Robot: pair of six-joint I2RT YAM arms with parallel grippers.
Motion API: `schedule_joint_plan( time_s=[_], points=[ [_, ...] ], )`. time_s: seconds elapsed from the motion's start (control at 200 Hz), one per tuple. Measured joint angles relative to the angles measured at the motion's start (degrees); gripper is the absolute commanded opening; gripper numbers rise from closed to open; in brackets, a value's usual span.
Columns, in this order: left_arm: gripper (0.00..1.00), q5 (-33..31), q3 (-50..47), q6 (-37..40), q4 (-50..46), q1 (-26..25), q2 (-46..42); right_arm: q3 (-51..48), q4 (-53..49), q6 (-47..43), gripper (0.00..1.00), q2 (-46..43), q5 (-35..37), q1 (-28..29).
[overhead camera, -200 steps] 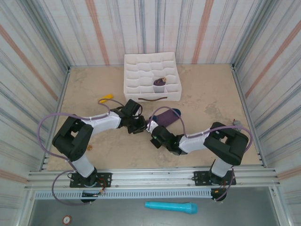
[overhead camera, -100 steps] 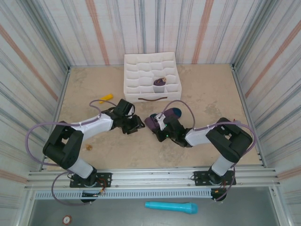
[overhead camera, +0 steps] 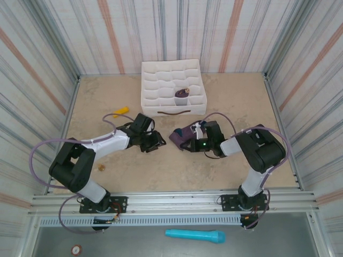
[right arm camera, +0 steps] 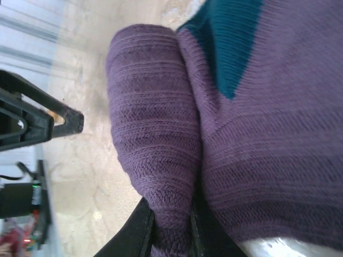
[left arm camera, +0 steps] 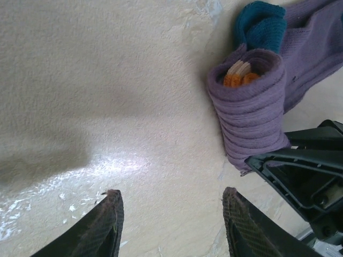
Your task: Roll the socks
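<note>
Right claw (right arm camera: 171,231) pinches the socks (right arm camera: 155,134) (left claw (left arm camera: 171,193) gapes nearby).

The black-and-white left arm (overhead camera: 75,166) and its twin, the right arm (overhead camera: 262,152), are built alike: blocky matte-black joint housings joined by smooth white link shells (overhead camera: 110,142), each on a black base plate (overhead camera: 99,204). A thin lavender cable (overhead camera: 40,150) loops loosely beside each arm. A small green light (overhead camera: 202,143) glows on the right wrist. The left claw (left arm camera: 171,191) has two dark, tapering fingers (left arm camera: 107,227) with fine cross-hatched faces. The right claw (right arm camera: 170,235) shows slim, smooth black fingers (right arm camera: 140,230).
</note>
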Motion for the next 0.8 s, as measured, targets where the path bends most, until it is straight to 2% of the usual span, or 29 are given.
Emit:
schedule_joint_plan(
  time_s=[0.336, 0.536, 0.797],
  points=[
    [0.52, -2.84, 0.11, -0.44, 1.57, -2.38, 0.20, 2.12, -3.06, 9.53, 0.00, 3.32, -7.54, -4.81],
    [0.56, -6.08, 1.81, -0.42, 5.55, -5.46, 2.23, 3.58, -3.61, 13.16, 0.00, 6.08, -12.28, -6.91],
    [0.58, -8.41, 5.53, -0.13, 10.84, -7.85, 7.45, 3.78, -3.58, 13.92, 0.00, 6.29, -12.57, -7.30]
  ],
)
